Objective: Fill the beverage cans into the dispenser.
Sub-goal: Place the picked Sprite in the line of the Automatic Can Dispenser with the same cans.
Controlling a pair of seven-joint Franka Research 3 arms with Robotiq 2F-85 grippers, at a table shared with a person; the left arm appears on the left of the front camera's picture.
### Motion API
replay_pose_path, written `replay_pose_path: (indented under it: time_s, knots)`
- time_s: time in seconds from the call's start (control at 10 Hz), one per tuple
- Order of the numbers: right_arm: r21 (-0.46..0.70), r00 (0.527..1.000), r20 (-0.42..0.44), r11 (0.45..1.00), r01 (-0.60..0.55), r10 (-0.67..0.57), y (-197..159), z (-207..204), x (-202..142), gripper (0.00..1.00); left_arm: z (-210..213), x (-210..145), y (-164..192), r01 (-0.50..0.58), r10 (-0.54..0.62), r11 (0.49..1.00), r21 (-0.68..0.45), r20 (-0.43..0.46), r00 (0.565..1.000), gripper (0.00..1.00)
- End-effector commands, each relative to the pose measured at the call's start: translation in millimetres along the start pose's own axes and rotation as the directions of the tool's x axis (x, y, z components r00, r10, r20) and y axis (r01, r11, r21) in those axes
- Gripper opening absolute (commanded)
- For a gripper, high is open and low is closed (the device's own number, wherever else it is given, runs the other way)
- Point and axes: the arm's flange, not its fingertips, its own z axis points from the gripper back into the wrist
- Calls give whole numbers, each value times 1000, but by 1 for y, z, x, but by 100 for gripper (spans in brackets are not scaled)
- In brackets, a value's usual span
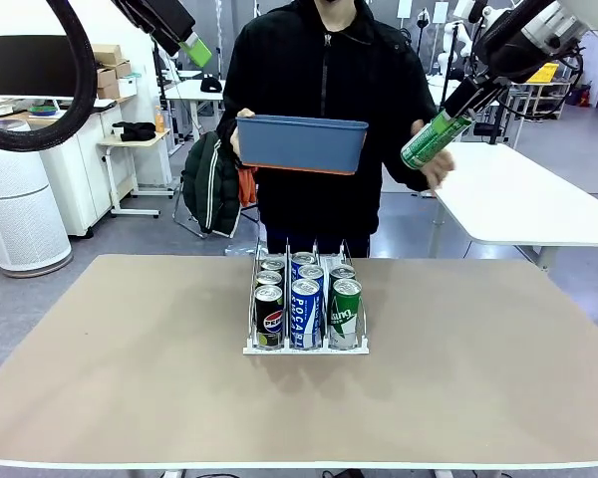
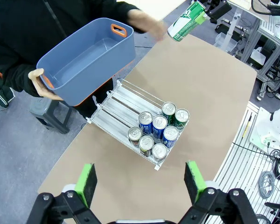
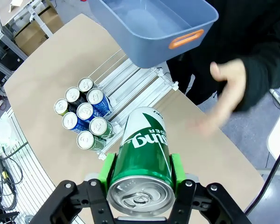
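Right tool [image 3: 142, 175] grips green can [image 3: 144, 154]; left tool [image 2: 140, 179] gapes.

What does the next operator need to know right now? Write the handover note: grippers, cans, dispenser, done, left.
Left gripper: open, empty, held high above the table.
Right gripper: shut on a green can, raised at the far right, near the person's free hand.
Person's other hand holds the blue bin over the far edge; it looks empty.
Dispenser at table centre: eight cans at its front end, three black Pepsi, three blue-and-white, two green.
Done: eight cans loaded.
Left: place the held green can, probably in the green lane, which has room behind.
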Motion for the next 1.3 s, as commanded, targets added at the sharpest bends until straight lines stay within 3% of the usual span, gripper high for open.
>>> replay_pose_path:
  time_s: [0.0,0.1,0.3,0.5,0.9,1.2]
  knots:
    - [3,1000,11,1000,-13,13,0,2,1,16,-1,-1,1,-4,4,1000,2,2,1000,100]
    - [0,1000,0,1000,0,0,0,0,0,58,-1,-1,1,-4,4,1000,2,2,1000,100]
    - [-4,996,-9,996,87,-87,24,16,-14,58,-1,-1,1,-4,4,1000,2,2,1000,100]
    - [-28,983,-75,986,163,-165,57,31,-37,58,-1,-1,1,-4,4,1000,2,2,1000,100]
    - [24,974,-220,998,61,-54,113,28,-78,58,-1,-1,1,-4,4,1000,2,2,1000,100]
    - [114,946,-323,993,6,32,140,-21,-95,58,-1,-1,1,-4,4,1000,2,2,1000,100]
